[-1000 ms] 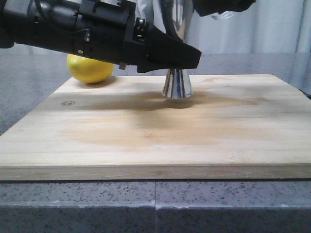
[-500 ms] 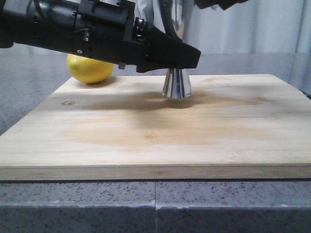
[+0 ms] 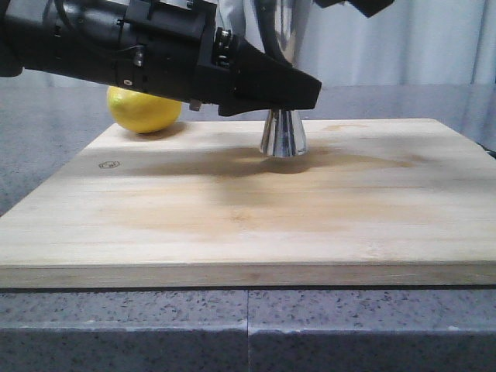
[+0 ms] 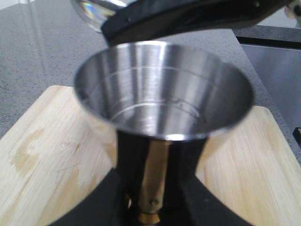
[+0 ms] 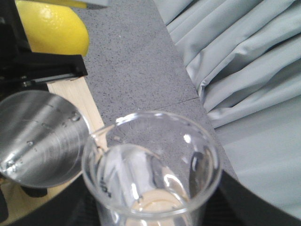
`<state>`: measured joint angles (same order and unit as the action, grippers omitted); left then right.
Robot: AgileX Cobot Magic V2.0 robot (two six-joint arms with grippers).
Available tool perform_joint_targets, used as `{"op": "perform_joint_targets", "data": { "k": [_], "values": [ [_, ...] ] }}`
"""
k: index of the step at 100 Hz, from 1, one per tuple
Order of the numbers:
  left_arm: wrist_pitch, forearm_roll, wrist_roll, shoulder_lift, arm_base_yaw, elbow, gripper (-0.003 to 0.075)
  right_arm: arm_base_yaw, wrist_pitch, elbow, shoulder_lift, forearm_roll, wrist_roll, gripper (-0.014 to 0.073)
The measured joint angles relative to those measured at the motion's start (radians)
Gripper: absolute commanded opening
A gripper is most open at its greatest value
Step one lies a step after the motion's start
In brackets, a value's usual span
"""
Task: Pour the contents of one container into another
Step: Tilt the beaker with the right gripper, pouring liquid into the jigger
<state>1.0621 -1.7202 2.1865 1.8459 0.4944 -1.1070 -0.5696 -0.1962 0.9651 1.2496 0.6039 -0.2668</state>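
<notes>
Since one second ago, only the right tool (image 3: 364, 6) has risen, now almost out of the front view's top edge. It grasps the glass beaker (image 5: 153, 165), held above and beside the jigger's open rim. The left tool (image 3: 298, 87) is clenched on the jigger (image 4: 162, 89), which stands upright on the wooden board (image 3: 256, 209). On the board's far left corner lies a lemon (image 3: 145, 110).

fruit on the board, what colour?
Yellow, the lemon at the board's far left corner; clearest in the front view.
</notes>
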Motion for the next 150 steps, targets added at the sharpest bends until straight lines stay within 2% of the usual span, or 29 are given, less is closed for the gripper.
{"op": "perform_joint_targets", "data": {
  "k": [150],
  "values": [
    [0.0, 0.0, 0.0, 0.0, 0.0, 0.0, 0.0042, -0.008, 0.03, 0.007, 0.033, 0.261, 0.0, 0.0321]
  ]
}}
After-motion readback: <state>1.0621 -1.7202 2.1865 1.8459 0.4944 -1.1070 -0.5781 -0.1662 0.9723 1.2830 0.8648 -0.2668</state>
